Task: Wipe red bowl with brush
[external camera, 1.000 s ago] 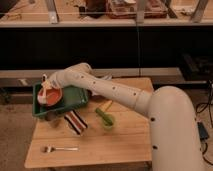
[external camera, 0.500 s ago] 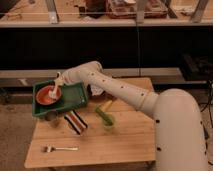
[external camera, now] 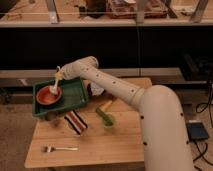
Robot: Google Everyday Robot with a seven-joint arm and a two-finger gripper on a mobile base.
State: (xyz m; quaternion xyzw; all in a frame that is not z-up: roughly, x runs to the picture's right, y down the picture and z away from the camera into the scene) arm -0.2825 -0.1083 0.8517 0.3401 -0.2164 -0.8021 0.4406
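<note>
A wooden table [external camera: 100, 145] is filling the lower part of the view, and the robot's white arm [external camera: 130, 95] is reaching across it from the right toward the far left corner.

A green tray [external camera: 75, 97] is sitting on the table's left rear corner, overhanging the edge a little. Inside it, toward its left side, the red bowl [external camera: 48, 95] is resting upright; whether anything is lying in the bowl cannot be made out. The rest of the tray floor is showing bare green.

The gripper [external camera: 59, 79] is hanging over the tray's back rim, just behind and to the right of the red bowl. It is closed around the handle of the brush [external camera: 56, 85], which is slanting down and left so that its whitish head is reaching the bowl's inner right side; real contact with the bowl cannot be confirmed.

In front of the tray, a striped cloth [external camera: 75, 122] is lying at an angle, touching or just beside the tray's front wall. To its right, a light green cup [external camera: 107, 121] is standing upright with a yellow-green utensil [external camera: 104, 107] leaning out of it toward the back.

A metal fork [external camera: 59, 148] is lying flat near the table's front left edge, well apart from the tray.
</note>
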